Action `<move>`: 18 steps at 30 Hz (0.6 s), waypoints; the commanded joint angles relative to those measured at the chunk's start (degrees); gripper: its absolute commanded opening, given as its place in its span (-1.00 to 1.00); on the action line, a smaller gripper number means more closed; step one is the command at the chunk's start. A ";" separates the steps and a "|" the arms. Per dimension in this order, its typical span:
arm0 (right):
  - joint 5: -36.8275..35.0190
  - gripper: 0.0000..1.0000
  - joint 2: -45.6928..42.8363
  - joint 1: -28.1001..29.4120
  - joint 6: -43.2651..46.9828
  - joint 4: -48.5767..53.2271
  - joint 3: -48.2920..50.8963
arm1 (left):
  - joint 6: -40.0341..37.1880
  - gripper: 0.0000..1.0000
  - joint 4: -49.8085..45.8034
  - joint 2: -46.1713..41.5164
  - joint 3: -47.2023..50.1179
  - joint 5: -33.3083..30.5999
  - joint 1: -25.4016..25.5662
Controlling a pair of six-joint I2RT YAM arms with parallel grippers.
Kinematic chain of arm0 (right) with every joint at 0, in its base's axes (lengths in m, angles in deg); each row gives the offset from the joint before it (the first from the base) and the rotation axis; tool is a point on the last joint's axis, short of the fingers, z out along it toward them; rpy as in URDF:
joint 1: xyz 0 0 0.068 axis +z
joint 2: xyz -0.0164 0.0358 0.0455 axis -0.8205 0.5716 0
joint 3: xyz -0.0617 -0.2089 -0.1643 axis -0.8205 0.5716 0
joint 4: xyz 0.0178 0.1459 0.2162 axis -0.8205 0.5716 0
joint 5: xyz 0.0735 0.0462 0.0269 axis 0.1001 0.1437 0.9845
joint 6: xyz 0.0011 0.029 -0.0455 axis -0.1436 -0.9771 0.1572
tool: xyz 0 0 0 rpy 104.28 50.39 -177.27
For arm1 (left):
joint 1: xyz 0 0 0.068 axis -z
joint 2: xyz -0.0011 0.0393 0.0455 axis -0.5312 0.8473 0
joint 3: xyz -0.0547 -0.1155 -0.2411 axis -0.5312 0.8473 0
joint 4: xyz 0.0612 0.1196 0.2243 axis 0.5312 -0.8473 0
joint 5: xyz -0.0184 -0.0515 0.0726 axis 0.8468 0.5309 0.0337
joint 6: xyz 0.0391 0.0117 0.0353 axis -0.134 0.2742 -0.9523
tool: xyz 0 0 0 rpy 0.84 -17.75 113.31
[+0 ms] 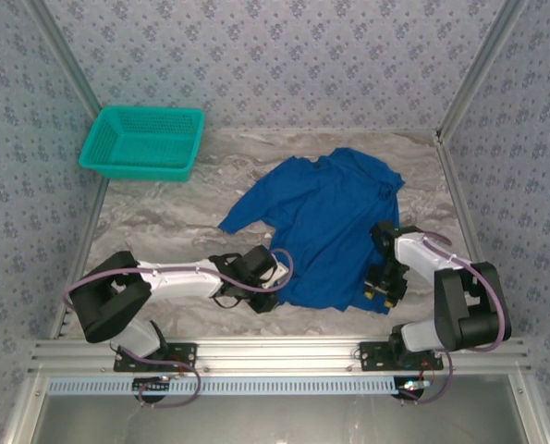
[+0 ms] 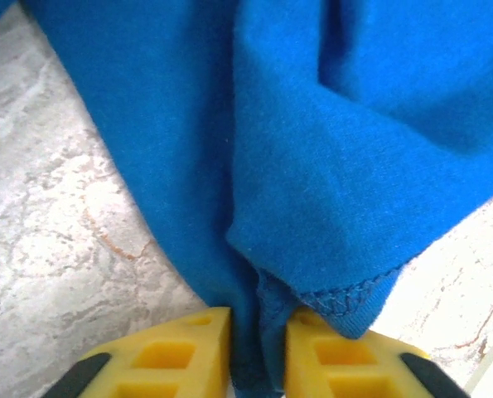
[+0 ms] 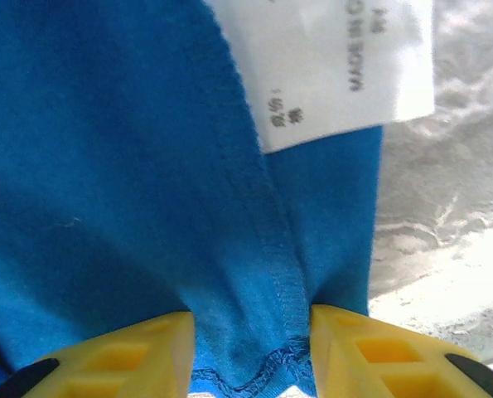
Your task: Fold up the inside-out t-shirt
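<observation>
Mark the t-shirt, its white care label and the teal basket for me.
t-shirt (image 1: 325, 231): top external view, middle of the body.
care label (image 3: 337, 66): right wrist view, centre of the white tag.
teal basket (image 1: 136, 170): top external view, near wall.

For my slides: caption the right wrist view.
Right tool grips the blue t-shirt hem below its white care label.

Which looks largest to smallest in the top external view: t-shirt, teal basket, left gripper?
1. t-shirt, clearly largest.
2. teal basket.
3. left gripper, smallest by a wide margin.
</observation>
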 commanded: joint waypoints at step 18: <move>13.03 -1.00 -22.16 1.20 10.74 -10.41 -24.64 | -1.43 -1.00 -3.10 -38.15 -7.29 -33.55 -8.92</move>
